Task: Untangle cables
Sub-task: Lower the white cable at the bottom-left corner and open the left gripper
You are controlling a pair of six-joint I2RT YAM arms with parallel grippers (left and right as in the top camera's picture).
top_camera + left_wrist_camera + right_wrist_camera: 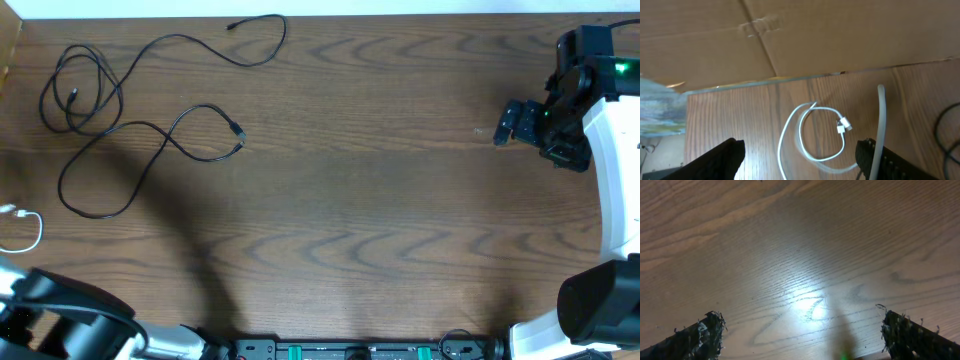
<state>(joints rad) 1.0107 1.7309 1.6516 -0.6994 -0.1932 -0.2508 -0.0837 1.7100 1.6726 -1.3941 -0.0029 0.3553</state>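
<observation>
Two long black cables lie at the table's far left. One (160, 45) runs from a plug near the back edge into a coil. The other (150, 135) loops toward the front. A short white cable (30, 228) sits at the left edge. In the left wrist view this white cable (812, 150) lies looped on the wood, with its two plugs at the loop's right edge. My left gripper (801, 150) is open above it, and one blurred white strand (882, 120) rises beside the right finger. My right gripper (505, 125) (802, 322) is open over bare wood at the far right.
A cardboard wall (815, 35) stands along the table's left side, and its corner (10, 45) shows in the overhead view. The left arm's body (60, 325) fills the front left corner. A black cable's edge (945, 130) shows at the right of the left wrist view.
</observation>
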